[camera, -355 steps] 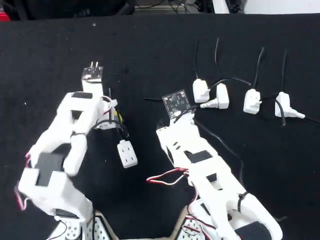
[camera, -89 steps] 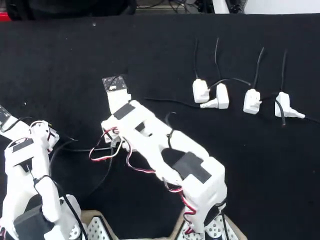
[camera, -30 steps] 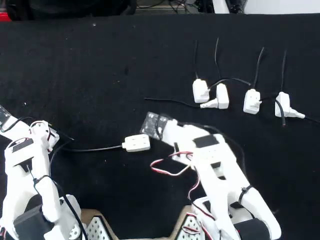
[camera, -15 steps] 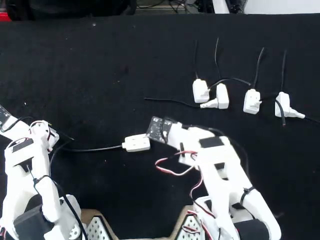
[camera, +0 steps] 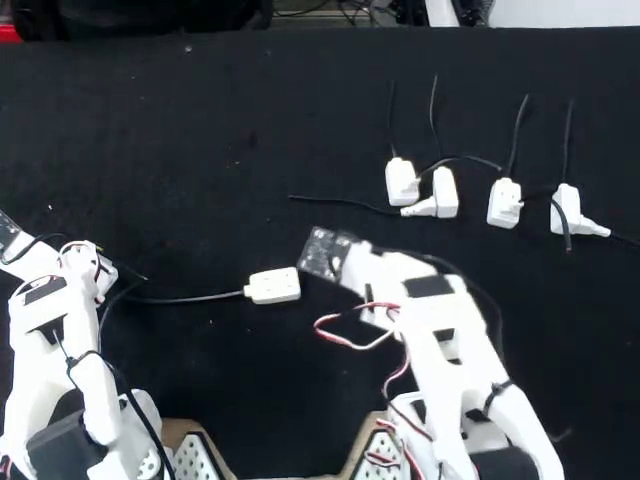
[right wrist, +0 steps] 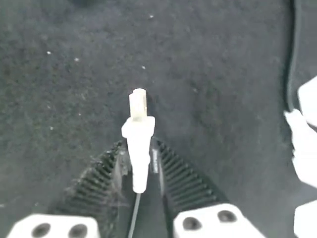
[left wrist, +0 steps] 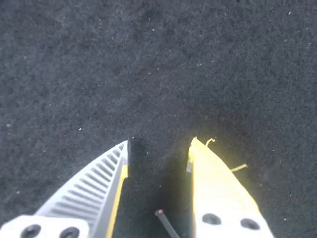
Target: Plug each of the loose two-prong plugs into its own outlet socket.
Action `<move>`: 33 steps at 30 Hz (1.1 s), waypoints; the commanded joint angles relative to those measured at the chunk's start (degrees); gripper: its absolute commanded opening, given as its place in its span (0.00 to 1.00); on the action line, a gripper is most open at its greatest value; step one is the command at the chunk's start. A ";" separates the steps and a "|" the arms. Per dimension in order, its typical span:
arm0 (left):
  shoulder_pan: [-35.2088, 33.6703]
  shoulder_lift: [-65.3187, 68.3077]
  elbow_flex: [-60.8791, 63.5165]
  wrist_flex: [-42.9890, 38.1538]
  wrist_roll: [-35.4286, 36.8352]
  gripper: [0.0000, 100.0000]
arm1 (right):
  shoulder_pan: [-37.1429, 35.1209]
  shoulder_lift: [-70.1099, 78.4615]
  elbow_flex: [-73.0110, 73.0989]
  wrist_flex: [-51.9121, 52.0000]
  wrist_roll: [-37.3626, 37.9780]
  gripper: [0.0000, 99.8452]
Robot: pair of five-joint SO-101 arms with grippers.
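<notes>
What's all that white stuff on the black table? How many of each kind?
outlet sockets: 5
plugs: 5, counting one plug held in the right gripper
total: 10

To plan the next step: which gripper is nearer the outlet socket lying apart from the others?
Right. The right gripper, shut on a two-prong plug, is beside the outlet socket; the left gripper is far off.

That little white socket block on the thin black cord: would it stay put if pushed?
Probably not: the socket block looks small and light and lies loose on the cloth, so it would likely slide. Its cord curves slackly, so it seems floppy and would hardly anchor it.
</notes>
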 commanded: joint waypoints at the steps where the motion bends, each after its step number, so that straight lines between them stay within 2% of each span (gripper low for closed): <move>1: -0.22 -0.79 -0.66 -0.79 0.62 0.20 | -2.02 -5.23 -6.99 14.59 -6.68 0.01; 4: -0.22 -0.79 -0.66 -0.79 0.62 0.20 | -9.14 -8.57 -5.85 22.77 -8.26 0.01; 9: -0.22 -0.79 -0.66 -0.79 0.62 0.20 | -17.58 -11.74 2.95 17.93 -9.93 0.01; 13: -0.22 -0.79 -0.66 -0.79 0.62 0.20 | -17.76 -11.74 5.67 15.47 -11.60 0.02; 19: -0.22 -0.79 -0.57 -0.79 0.62 0.20 | -17.67 -12.00 11.12 11.16 -12.04 0.12; 23: -0.22 -0.70 -0.57 -0.79 0.62 0.20 | -17.67 -12.26 10.77 10.99 -12.04 0.08; 26: -0.22 -0.70 -0.48 -0.79 0.62 0.20 | -17.67 -12.26 8.04 11.25 -13.98 0.01; 33: -0.13 -0.79 -0.31 -0.09 0.62 0.20 | -19.87 -12.26 -3.65 17.41 -16.97 0.01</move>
